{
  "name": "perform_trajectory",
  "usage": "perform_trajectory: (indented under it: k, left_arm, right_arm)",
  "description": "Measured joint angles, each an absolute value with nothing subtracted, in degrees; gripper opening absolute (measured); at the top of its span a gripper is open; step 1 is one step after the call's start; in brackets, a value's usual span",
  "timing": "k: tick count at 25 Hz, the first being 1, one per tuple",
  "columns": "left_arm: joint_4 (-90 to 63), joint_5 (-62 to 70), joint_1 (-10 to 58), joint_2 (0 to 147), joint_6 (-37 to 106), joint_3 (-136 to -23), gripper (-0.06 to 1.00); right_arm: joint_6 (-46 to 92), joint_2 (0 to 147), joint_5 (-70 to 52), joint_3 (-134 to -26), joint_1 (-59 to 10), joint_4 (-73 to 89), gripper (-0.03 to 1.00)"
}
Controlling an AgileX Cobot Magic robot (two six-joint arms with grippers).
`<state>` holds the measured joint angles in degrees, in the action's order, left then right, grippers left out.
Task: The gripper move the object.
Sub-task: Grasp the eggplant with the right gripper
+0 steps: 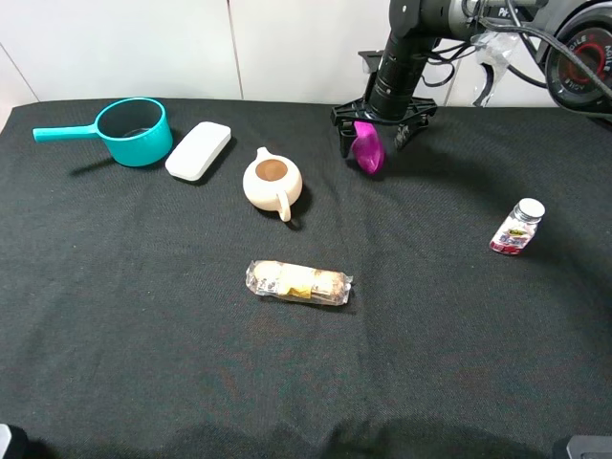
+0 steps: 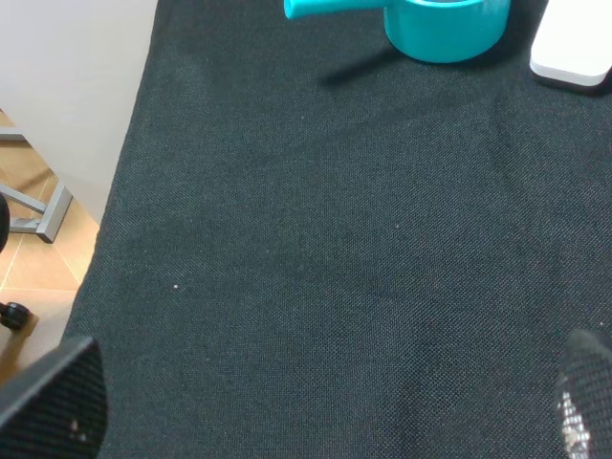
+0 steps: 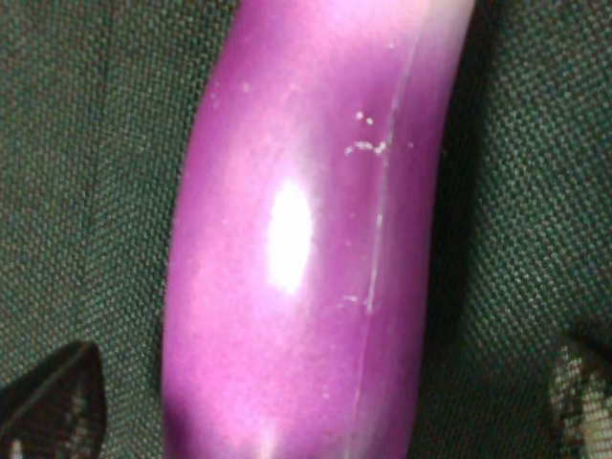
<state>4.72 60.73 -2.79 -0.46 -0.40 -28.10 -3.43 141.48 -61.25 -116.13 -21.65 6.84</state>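
Note:
The magenta-purple toy eggplant (image 1: 369,151) lies on the black cloth at the back, right of the middle. My right gripper (image 1: 373,139), a black claw on a black arm, stands directly over it with the fingers spread on either side. In the right wrist view the eggplant (image 3: 306,229) fills the frame, and the two fingertips (image 3: 53,402) sit far apart, clear of it. Its white neck and green stem are hidden. My left gripper (image 2: 316,421) is open and empty over bare cloth at the near left.
A teal saucepan (image 1: 134,130), a white flat case (image 1: 199,149) and a cream teapot (image 1: 273,180) stand at the back left. A clear-wrapped snack roll (image 1: 298,282) lies mid-table. A small bottle (image 1: 517,227) stands at the right. The cloth's left edge (image 2: 134,172) drops to the floor.

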Motion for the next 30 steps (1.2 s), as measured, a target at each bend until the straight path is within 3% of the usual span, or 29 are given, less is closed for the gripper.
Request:
perform_trajectory:
  k: [30]
  left_arm:
    - [4.72, 60.73, -2.79, -0.46, -0.40, -28.10, 0.99]
  right_arm:
    - [-3.38, 142.43, -61.82, -116.13, -21.11, 6.43, 0.69]
